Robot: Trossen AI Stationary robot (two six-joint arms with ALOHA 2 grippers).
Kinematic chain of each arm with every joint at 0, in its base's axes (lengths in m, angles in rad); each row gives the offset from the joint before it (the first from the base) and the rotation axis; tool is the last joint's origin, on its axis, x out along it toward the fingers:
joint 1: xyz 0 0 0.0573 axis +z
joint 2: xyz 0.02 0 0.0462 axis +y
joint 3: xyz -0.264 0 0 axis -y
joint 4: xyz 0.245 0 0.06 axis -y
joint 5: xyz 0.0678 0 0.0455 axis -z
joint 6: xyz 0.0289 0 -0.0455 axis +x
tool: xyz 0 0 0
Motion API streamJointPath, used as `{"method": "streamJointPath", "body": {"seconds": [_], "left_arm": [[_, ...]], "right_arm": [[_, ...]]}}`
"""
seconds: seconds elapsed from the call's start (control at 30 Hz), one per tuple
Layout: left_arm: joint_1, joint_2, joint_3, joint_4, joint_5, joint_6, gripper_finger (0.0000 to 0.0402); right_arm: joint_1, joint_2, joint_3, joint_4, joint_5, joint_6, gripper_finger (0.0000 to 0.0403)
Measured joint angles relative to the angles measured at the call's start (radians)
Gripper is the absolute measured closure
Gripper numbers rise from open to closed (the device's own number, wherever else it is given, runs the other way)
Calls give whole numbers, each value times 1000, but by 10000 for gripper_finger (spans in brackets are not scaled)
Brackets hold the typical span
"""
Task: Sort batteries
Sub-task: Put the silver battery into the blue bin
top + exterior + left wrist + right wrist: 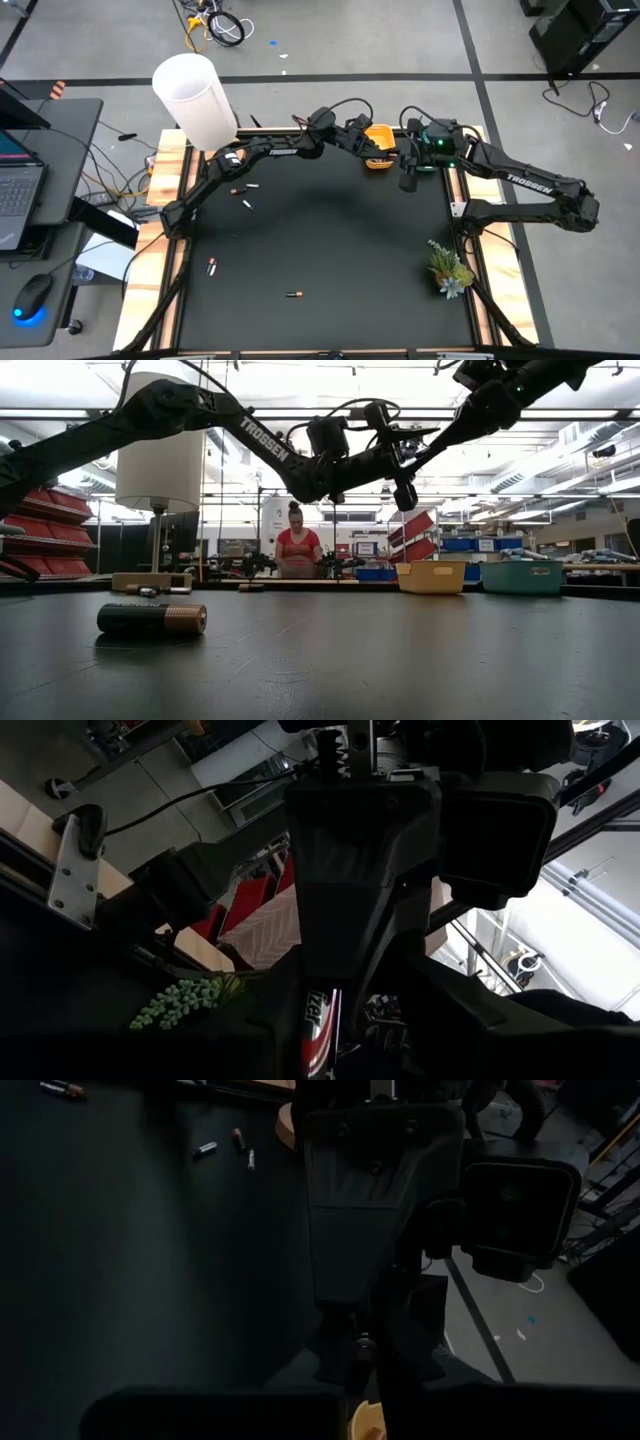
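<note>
Both arms are reaching to the counter's far edge, crowding together over the yellow tray. The left end effector is hovering at that tray and closing on a red-and-white battery, seen between its fingers in the left wrist view. The right end effector is hanging just beside it; its fingers are apart. Loose batteries are lying well apart: three near the left edge, one lower left, and a dark one with a copper end toward the near edge. The counter's middle is lying open. A plant sprig is sitting by the right edge, and a teal tray is standing beside the yellow one.
</note>
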Motion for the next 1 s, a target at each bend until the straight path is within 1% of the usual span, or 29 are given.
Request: {"method": "streamJointPath", "body": {"seconds": [0.67,0.87,0.93,1.0], "left_arm": [[9,0,1,-4,-7,9,246],[9,0,1,-4,-10,11,246],[9,0,1,-4,-10,11,247],[9,0,1,-4,-10,11,247]], "right_arm": [[5,-1,16,-20,1,35,374],[-4,-1,16,-25,0,57,335],[-4,-1,16,-27,1,57,335],[-4,-1,16,-29,1,57,343]]}}
